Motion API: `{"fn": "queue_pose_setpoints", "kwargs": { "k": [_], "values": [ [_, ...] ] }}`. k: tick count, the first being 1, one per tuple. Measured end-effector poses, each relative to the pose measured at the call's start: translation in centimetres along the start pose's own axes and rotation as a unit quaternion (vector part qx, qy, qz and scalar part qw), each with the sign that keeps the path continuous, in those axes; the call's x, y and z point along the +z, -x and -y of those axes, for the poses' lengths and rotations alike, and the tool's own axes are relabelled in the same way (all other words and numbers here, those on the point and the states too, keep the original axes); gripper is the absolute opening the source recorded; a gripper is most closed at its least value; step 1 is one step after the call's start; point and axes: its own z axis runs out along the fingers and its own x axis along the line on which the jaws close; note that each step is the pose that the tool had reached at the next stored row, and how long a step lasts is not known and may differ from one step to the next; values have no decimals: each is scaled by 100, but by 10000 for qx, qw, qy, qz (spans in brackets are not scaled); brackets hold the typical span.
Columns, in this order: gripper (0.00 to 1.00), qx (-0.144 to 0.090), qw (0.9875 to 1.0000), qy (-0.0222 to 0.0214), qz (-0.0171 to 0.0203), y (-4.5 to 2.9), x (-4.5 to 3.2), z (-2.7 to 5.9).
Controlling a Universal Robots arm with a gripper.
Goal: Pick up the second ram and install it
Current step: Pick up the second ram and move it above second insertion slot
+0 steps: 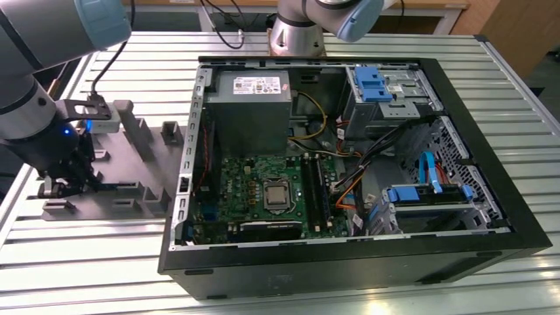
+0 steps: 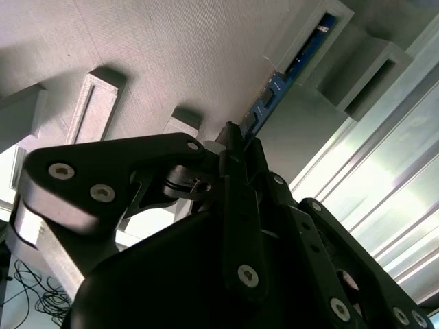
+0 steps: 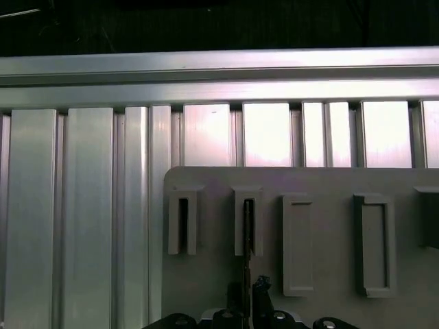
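The second ram (image 2: 278,89) is a thin dark stick standing on edge in the slotted blocks of the grey fixture tray (image 1: 140,197) at the exterior view's left. In the first wrist view the ram (image 3: 247,229) shows edge-on as a thin dark line running out of one slot. My gripper (image 1: 65,185) is low over the tray. In both wrist views its black fingers stand on either side of the stick's near end, and the gripper (image 2: 234,137) (image 3: 248,293) looks shut on it. The ram still sits in the tray's slots.
An open black computer case (image 1: 490,197) lies at the exterior view's right, with the green motherboard (image 1: 254,190) and its long black memory slots (image 1: 317,190) facing up. A grey power supply (image 1: 249,105), blue drive brackets (image 1: 372,85) and cables crowd the case. The table is ribbed aluminium (image 3: 82,205).
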Motion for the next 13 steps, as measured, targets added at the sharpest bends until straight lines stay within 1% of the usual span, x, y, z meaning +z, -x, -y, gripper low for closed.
{"fn": "queue_pose_setpoints", "kwargs": {
  "k": [11,13],
  "values": [
    [21,0,10000,1,-5,0,6,7],
    [19,0,10000,0,-5,0,8,7]
  ]
}}
